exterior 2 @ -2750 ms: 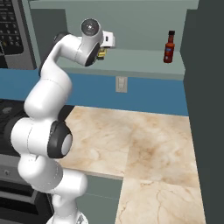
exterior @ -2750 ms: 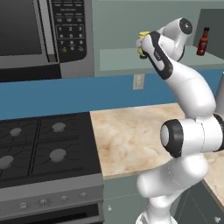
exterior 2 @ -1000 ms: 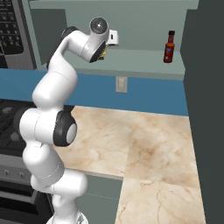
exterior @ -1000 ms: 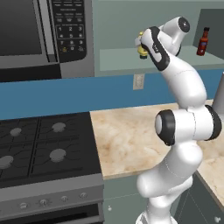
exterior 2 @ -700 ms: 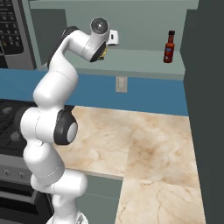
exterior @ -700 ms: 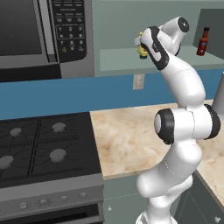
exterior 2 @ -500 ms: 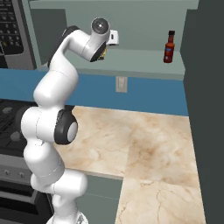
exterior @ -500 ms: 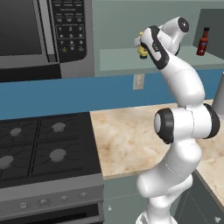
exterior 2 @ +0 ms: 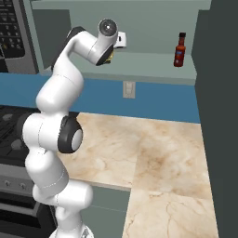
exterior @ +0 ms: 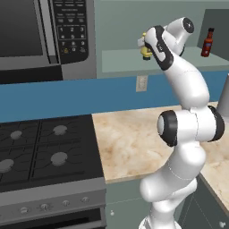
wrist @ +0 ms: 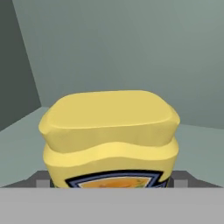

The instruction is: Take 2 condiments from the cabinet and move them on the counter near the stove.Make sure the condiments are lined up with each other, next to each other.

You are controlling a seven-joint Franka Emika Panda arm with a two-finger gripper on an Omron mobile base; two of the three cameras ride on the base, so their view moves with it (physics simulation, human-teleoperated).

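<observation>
The squat yellow mustard bottle (wrist: 109, 131) stands on the cabinet shelf (exterior: 117, 61), close up in the hand view. My gripper (exterior: 145, 46) reaches into the cabinet and is shut on the bottle, a fingertip (wrist: 42, 180) pressed against each side of its lower body. In the right base view the hand (exterior 2: 114, 47) hides most of the bottle. The slim hot-sauce bottle (exterior: 206, 43) (exterior 2: 179, 50) with its black cap stands upright further right on the same shelf. Below lie the marbled counter (exterior: 129, 143) and the black stove (exterior: 44, 152).
A black-and-silver microwave (exterior: 44, 36) hangs left of the cabinet, above the stove. A wall outlet (exterior: 141, 83) sits on the blue backsplash. A dark grey side panel (exterior 2: 218, 93) borders the shelf and counter on the right.
The arm has shifted its elbow posture while the hand stayed at the mustard bottle. Over the last second nothing visibly moved.
</observation>
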